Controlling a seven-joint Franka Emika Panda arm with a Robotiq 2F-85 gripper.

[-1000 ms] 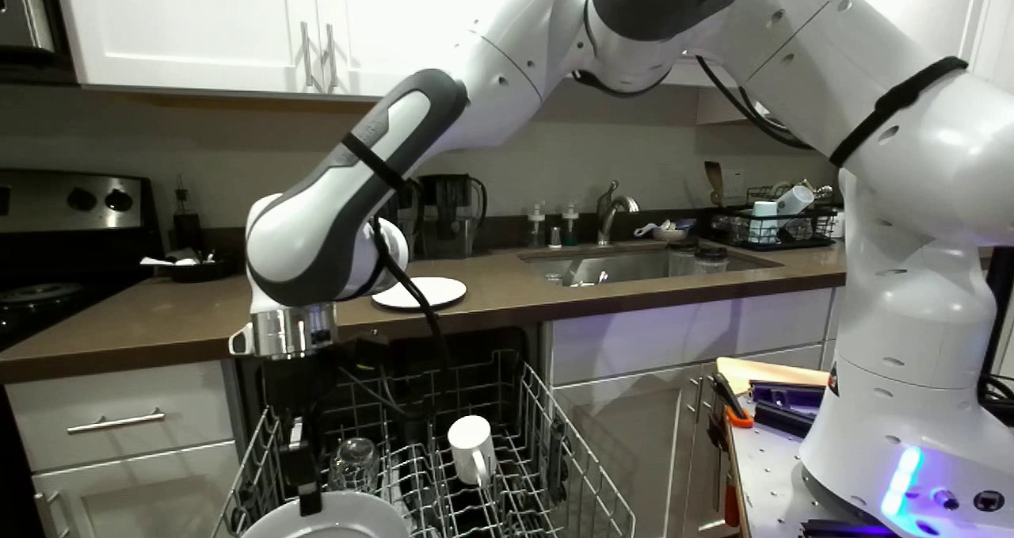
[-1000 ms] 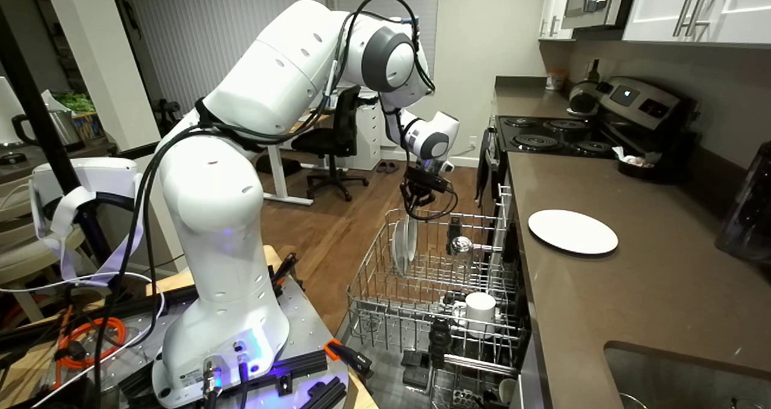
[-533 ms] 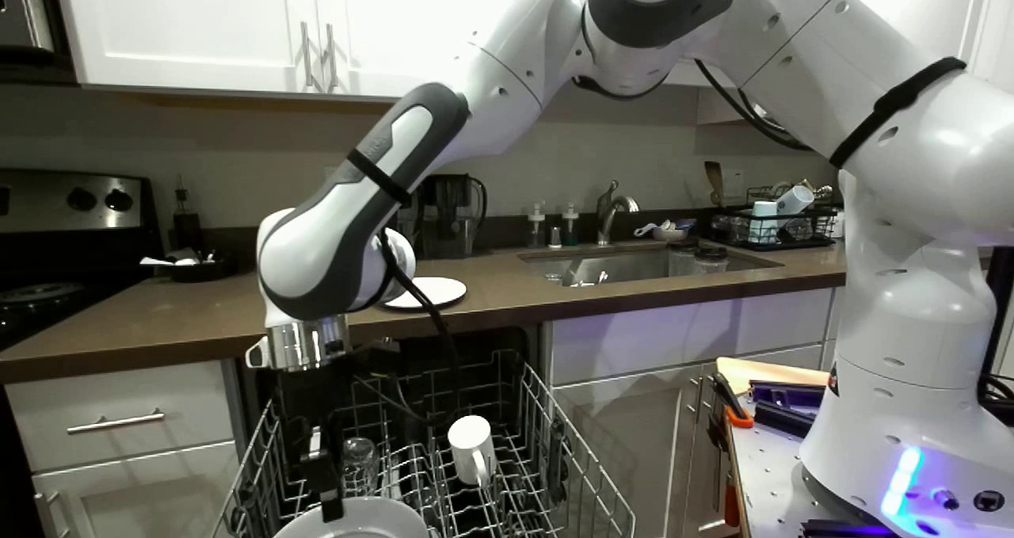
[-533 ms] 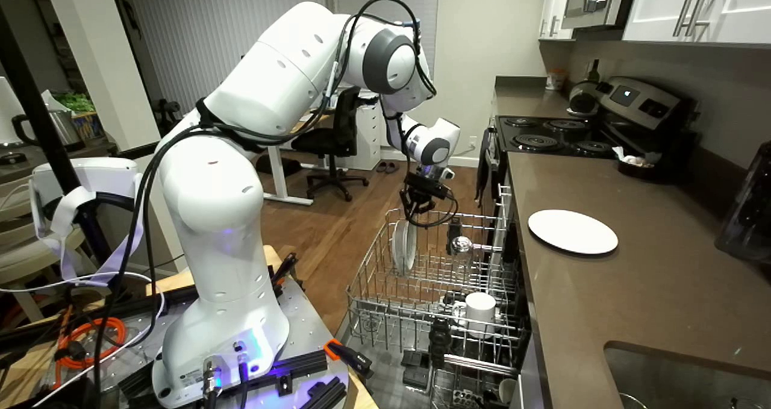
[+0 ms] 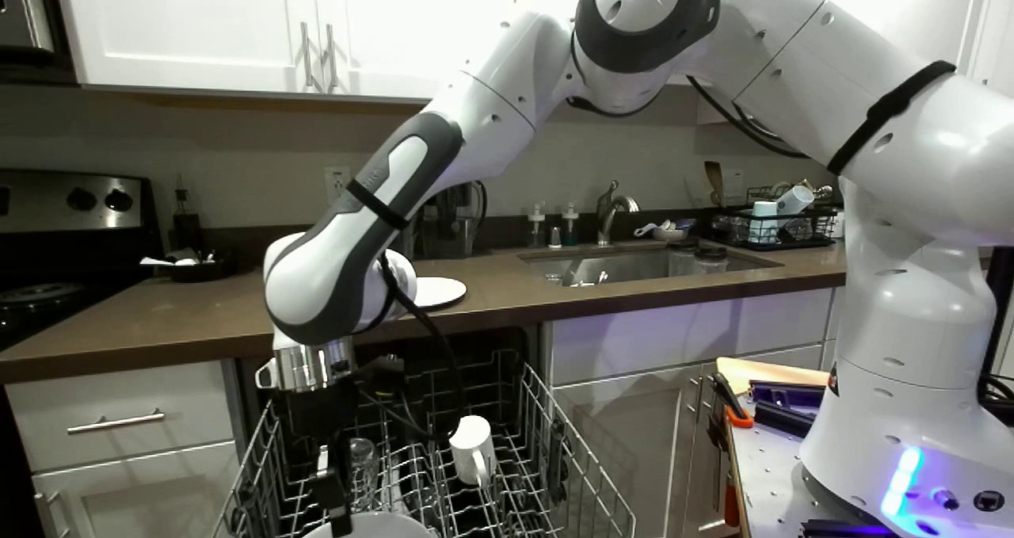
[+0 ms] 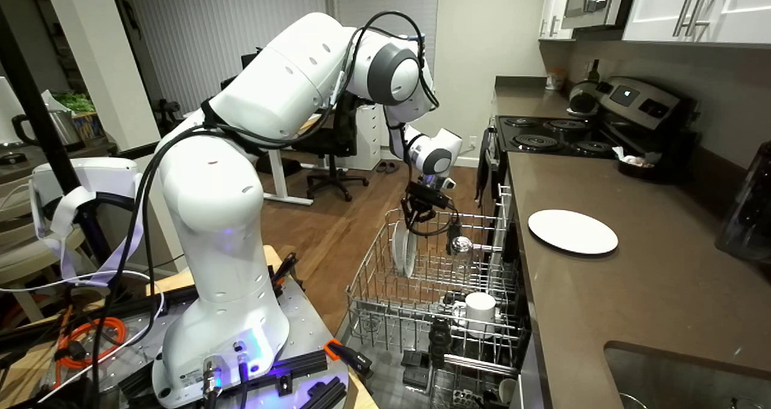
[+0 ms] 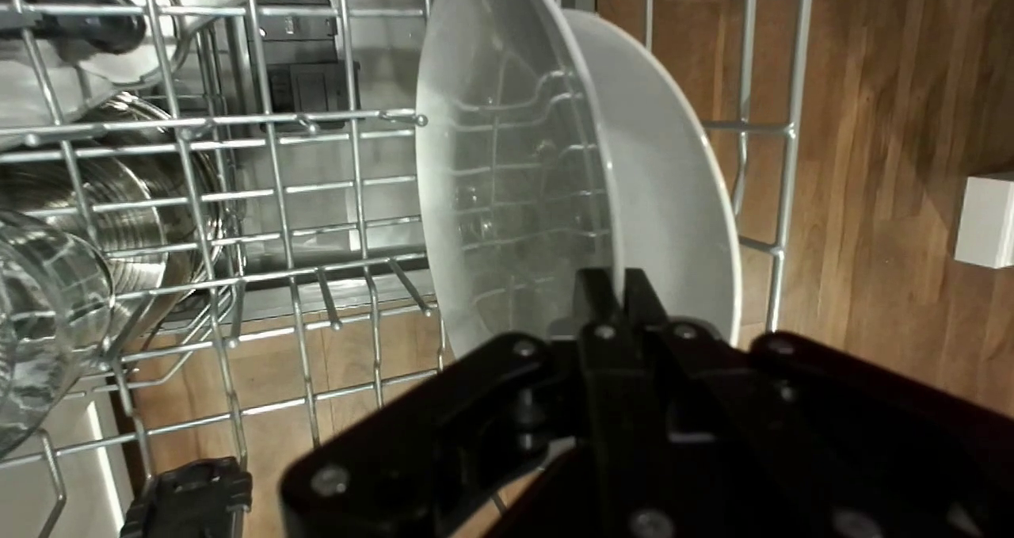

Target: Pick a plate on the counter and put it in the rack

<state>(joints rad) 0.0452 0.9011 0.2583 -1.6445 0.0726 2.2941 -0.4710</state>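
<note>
My gripper [image 7: 620,288] is shut on the edge of a white plate [image 7: 507,173], which hangs upright inside the wire rack [image 7: 285,197]. A second white plate [image 7: 665,181] stands close beside it in the rack. The held plate [image 6: 411,255] and the rack [image 6: 367,282] also show in an exterior view, and the held plate's top edge shows at the bottom [image 5: 380,526]. I cannot tell whether its lower edge rests on the wires. Another white plate [image 6: 572,232] lies flat on the brown counter [image 6: 674,288].
A white mug [image 5: 471,451] and a clear glass [image 5: 362,467] stand in the rack; the glass is at the left of the wrist view [image 7: 40,324]. The rack is pulled out beside the counter's front edge. The sink [image 5: 634,265] is farther along the counter.
The arm has come down, and my gripper with the held plate has moved lower into the rack and a little right in an exterior view. The counter plate has not moved.
</note>
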